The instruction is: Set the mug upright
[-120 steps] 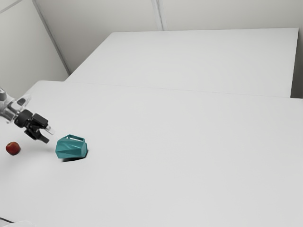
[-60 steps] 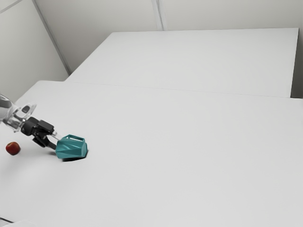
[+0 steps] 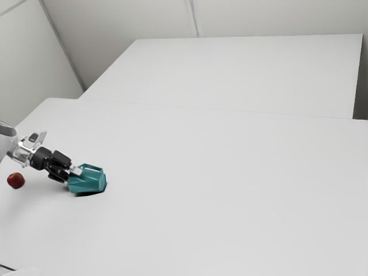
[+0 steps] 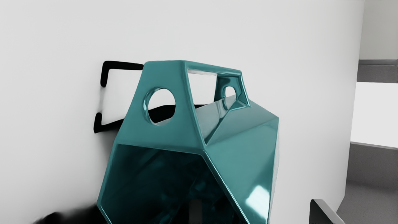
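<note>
The teal faceted mug (image 3: 87,179) lies on its side on the white table, handle upward, its mouth toward the arm. At that mouth, on the exterior view's left of the mug, is my gripper (image 3: 72,175). From the hand, the mug (image 4: 242,137) shows its dark hollow and its handle with round holes. The gripper (image 4: 260,208) stands open across one side wall of the mug: one fingertip is in front of or inside the dark mouth, the other outside the wall, with a gap to it.
A red apple (image 3: 16,180) rests on the table (image 3: 218,190) near the arm, at the exterior view's left edge. A second white surface (image 3: 241,75) adjoins the table's far side. Part of a cable crosses the exterior view's lower left corner.
My hand has moved down and toward the exterior view's right, from short of the mug to its mouth. Mug and apple have stayed where they were.
</note>
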Controlling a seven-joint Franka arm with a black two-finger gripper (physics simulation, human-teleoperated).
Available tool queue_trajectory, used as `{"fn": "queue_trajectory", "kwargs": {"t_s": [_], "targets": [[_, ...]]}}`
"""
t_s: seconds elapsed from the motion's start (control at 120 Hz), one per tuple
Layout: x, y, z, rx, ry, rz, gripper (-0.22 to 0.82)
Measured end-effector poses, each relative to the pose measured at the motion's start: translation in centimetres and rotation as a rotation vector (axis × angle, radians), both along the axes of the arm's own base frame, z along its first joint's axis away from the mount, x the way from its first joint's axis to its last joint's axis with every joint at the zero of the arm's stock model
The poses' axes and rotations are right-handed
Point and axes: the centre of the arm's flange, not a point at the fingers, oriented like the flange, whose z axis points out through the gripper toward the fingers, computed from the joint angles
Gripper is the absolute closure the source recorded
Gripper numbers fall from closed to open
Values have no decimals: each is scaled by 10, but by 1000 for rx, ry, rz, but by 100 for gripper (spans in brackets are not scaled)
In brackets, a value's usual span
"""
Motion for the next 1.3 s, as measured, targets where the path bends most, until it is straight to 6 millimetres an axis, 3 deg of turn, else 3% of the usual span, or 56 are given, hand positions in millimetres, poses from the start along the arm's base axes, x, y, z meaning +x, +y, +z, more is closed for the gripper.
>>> {"fn": "queue_trajectory", "kwargs": {"t_s": [0.45, 0.817, 1.042, 1.3], "targets": [[2, -8, 8, -29, -21, -34, 68], [8, -11, 15, -18, -42, -49, 77], [24, -26, 50, 62, -101, -82, 78], [49, -83, 109, 305, -159, -214, 78]]}}
